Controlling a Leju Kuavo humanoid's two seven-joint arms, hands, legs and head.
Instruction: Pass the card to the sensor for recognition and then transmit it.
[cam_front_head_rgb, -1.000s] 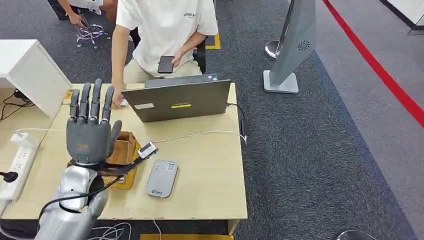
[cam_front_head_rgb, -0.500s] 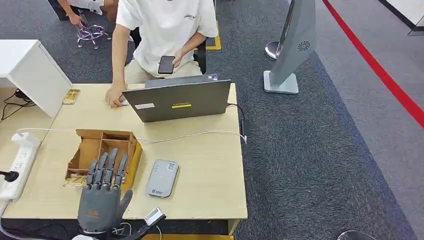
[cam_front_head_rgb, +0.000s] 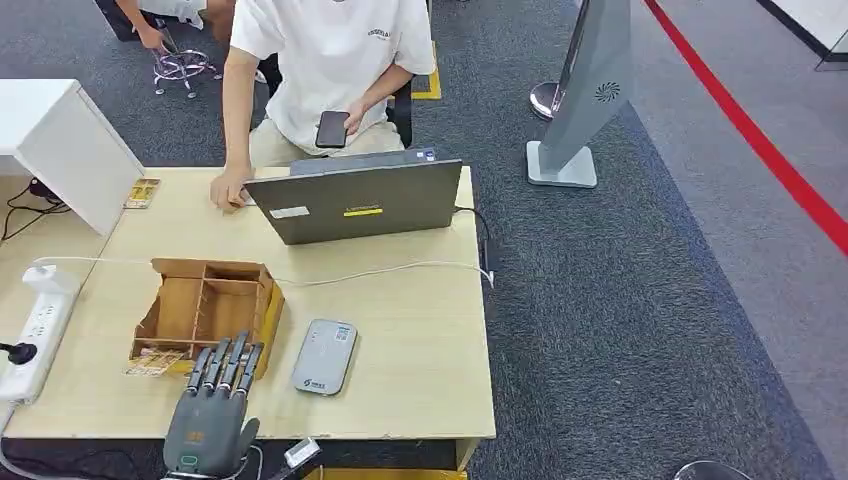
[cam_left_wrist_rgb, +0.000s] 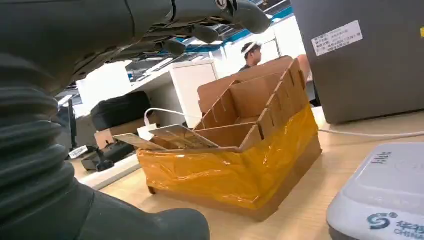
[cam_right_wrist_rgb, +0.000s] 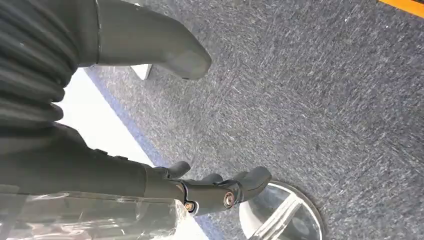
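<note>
Just beyond the left hand, cards lie.

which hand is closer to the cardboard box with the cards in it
Left. The left hand is raised at the table's near edge, its fingers reaching the cardboard box. The right hand hangs over the carpet, away from the table.

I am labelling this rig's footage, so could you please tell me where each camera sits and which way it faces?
Head view: high, looking down at the wooden desk; left hand enters below.
Left wrist view: low over the desk, facing the tape-wrapped cardboard divider box; ribbed cover and thumb show.
Right wrist view: hanging, facing grey carpet; right hand shows.
Shared by the first two: the box and grey card reader.
</note>
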